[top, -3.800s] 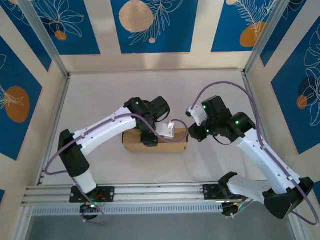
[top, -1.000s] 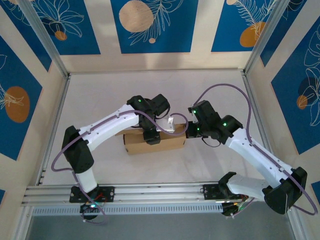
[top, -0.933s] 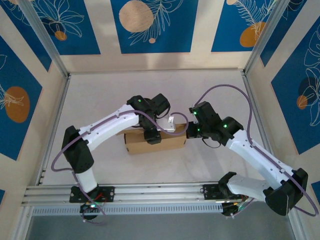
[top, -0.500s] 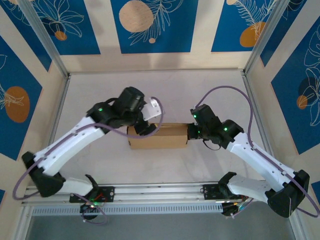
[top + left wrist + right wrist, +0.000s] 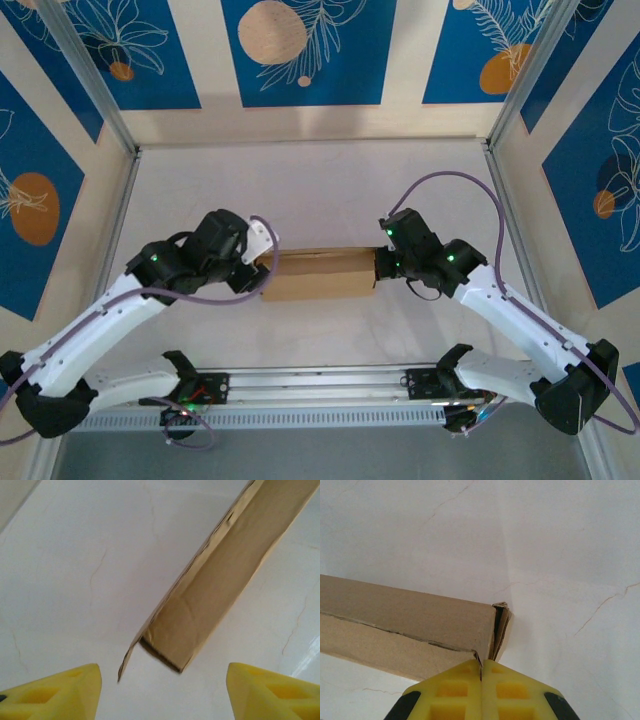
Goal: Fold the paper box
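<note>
The paper box (image 5: 322,273) is a long brown cardboard box lying open on the white table, its length running left to right. My left gripper (image 5: 258,278) sits just off its left end, open, with nothing between the yellow fingers (image 5: 50,694). In the left wrist view the left gripper (image 5: 162,696) faces the box's end (image 5: 200,605), where a thin flap edge sticks out; the fingers stay apart from the box. My right gripper (image 5: 380,266) is at the right end. In the right wrist view the right gripper (image 5: 481,672) is shut, its tips touching the paper box's (image 5: 405,615) end corner.
The white tabletop (image 5: 300,190) stretches open behind the box. Blue and cream patterned walls (image 5: 300,60) close in the back and both sides. A metal rail (image 5: 300,385) with the arm bases runs along the near edge.
My left arm has come off the top of the box and swung left and nearer, ending open at its left end. The box shifted slightly right. The right gripper stayed shut at the right end.
</note>
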Controlling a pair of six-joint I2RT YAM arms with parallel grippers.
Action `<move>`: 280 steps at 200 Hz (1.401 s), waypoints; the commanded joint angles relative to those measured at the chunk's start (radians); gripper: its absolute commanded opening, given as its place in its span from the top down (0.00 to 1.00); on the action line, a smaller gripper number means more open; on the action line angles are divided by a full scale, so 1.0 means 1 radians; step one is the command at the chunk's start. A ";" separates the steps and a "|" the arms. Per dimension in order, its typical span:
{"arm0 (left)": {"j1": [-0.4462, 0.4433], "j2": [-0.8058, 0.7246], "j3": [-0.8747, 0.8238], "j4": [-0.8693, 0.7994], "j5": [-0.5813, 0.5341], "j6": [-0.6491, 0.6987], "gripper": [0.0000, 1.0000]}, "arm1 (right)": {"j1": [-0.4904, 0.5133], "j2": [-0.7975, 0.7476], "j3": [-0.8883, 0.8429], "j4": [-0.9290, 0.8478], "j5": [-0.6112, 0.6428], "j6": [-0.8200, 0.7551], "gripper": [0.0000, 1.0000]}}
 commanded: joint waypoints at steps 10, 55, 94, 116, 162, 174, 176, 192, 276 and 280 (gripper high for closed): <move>0.076 -0.021 -0.048 0.014 0.052 -0.044 0.39 | 0.002 0.024 0.016 -0.021 -0.015 -0.015 1.00; 0.191 -0.009 -0.131 0.107 0.156 -0.021 0.48 | 0.002 0.030 0.025 -0.022 -0.024 -0.016 1.00; 0.218 0.046 -0.127 0.170 0.207 -0.021 0.55 | 0.003 0.032 0.021 -0.017 -0.032 -0.010 1.00; 0.222 0.074 -0.134 0.188 0.226 -0.025 0.67 | 0.004 0.032 0.025 -0.020 -0.031 -0.011 1.00; 0.231 0.067 -0.162 0.187 0.211 -0.024 0.76 | 0.004 0.032 0.028 -0.020 -0.032 -0.012 1.00; 0.238 0.057 -0.170 0.189 0.196 -0.031 0.74 | 0.003 0.032 0.026 -0.015 -0.032 -0.010 1.00; 0.239 0.056 -0.172 0.190 0.193 -0.032 0.73 | 0.003 0.032 0.025 -0.015 -0.033 -0.011 1.00; 0.249 0.045 -0.185 0.196 0.176 -0.041 0.70 | 0.003 0.034 0.025 -0.014 -0.036 -0.008 1.00; 0.277 0.050 -0.167 0.180 0.273 -0.080 1.00 | 0.006 0.036 0.028 -0.009 -0.045 -0.009 1.00; 0.276 0.052 -0.164 0.181 0.278 -0.088 1.00 | 0.006 0.036 0.027 -0.008 -0.045 -0.009 1.00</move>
